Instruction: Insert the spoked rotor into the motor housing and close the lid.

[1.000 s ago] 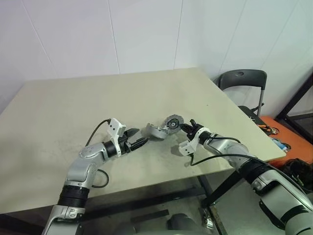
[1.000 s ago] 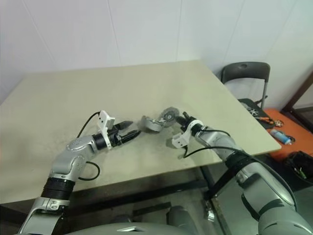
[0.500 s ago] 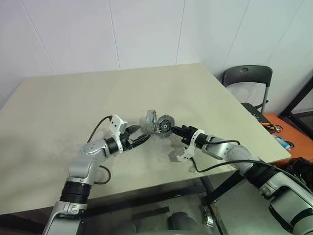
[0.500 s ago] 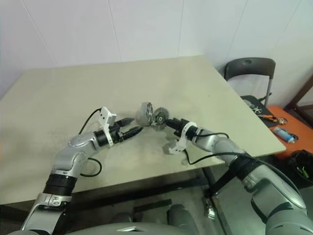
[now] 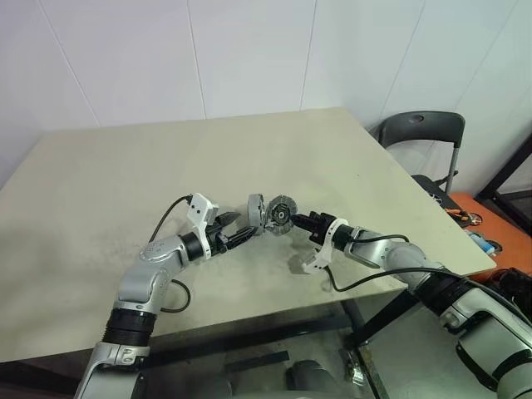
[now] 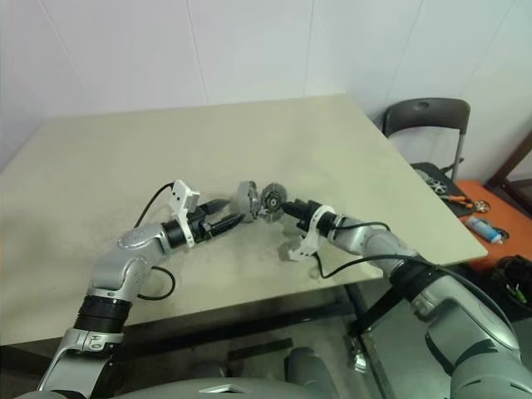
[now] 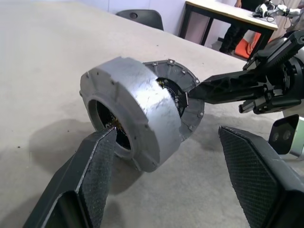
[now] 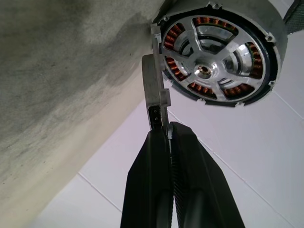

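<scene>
The motor housing [image 5: 256, 213] is a silver-grey cylinder lying on its side, low over the table between my two grippers. The right wrist view shows its open face [image 8: 266, 28]. A ring of copper windings sits inside, with the spoked rotor [image 8: 209, 57] in the middle. My right gripper [image 5: 298, 219] is shut on the edge of the housing's open lid and holds it there. My left gripper [image 5: 241, 226] is open, its fingertips just short of the housing. The lid stands open beside the housing.
The beige table [image 5: 125, 166] stretches wide to the left and back, up to a white wall. A dark chair [image 5: 420, 133] stands past the table's right edge, with an orange mat and tools [image 5: 478, 220] on the floor beside it.
The right gripper has turned the housing and carried it a little left, towards the left gripper. The left gripper has stayed open and hardly moved. The camera has shifted slightly.
</scene>
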`<action>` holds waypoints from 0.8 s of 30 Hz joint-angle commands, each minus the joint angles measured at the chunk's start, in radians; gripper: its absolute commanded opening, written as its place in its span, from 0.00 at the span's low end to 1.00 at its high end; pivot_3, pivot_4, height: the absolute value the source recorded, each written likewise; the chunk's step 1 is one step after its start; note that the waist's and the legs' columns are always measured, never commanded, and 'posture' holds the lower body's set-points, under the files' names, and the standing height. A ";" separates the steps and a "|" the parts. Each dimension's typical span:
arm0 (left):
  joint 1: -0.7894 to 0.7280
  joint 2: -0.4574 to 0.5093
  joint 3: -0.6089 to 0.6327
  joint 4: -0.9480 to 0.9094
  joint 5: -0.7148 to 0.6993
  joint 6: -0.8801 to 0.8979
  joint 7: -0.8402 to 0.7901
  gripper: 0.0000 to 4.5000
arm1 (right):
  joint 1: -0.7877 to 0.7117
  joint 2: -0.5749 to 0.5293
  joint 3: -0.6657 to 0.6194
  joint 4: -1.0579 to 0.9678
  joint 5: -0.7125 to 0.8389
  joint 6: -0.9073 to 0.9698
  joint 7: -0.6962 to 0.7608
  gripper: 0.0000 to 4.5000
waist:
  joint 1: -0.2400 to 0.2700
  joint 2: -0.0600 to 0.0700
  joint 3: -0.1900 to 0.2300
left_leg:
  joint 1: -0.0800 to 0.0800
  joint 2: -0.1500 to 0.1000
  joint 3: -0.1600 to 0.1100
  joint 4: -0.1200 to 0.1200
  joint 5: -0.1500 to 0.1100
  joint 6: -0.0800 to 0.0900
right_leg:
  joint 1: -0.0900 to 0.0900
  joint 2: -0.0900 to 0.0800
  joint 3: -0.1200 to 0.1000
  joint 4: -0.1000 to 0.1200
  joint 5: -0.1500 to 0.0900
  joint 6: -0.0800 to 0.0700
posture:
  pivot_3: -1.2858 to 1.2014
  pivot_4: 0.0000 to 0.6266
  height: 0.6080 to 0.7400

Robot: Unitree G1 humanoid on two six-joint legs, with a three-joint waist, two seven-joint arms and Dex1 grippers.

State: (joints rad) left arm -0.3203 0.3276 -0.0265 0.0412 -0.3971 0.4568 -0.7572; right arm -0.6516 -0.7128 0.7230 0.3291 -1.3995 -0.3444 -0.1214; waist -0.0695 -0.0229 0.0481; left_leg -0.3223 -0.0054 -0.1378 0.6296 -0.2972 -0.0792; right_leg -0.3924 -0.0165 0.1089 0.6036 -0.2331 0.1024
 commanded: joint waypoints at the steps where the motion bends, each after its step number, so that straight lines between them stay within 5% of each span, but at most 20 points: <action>1: -0.034 -0.006 -0.003 -0.058 -0.016 0.018 0.008 0.81 | -0.068 0.008 -0.017 -0.023 -0.002 -0.018 -0.052 0.00 | -0.001 0.001 0.001 | 0.000 0.000 0.000 0.000 0.000 0.000 | 0.000 0.000 0.000 0.000 0.000 0.000 | 0.52 0.00 1.00; 12: -0.056 -0.032 -0.013 -0.072 -0.018 0.048 0.025 0.81 | -0.361 0.089 0.063 0.047 -0.076 -0.142 -0.045 0.00 | 0.000 0.004 0.006 | -0.002 0.000 0.001 0.000 0.000 0.000 | -0.008 0.001 0.002 0.010 0.000 0.000 | 0.52 0.00 1.00; 24: -0.033 -0.043 0.004 -0.070 -0.015 0.040 0.039 0.81 | -0.353 0.094 0.078 0.044 -0.047 -0.178 -0.025 0.00 | -0.002 0.005 0.006 | -0.010 0.000 0.001 0.000 0.000 0.000 | -0.016 0.001 0.002 0.012 0.001 0.002 | 0.52 0.00 1.00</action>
State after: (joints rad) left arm -0.3532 0.2756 -0.0257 -0.0145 -0.4111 0.5078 -0.7179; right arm -0.9887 -0.6273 0.8392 0.4137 -1.4827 -0.5322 -0.1282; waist -0.0715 -0.0181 0.0541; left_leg -0.3324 -0.0055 -0.1370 0.6302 -0.2968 -0.0794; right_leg -0.4086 -0.0157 0.1105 0.6157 -0.2319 0.1044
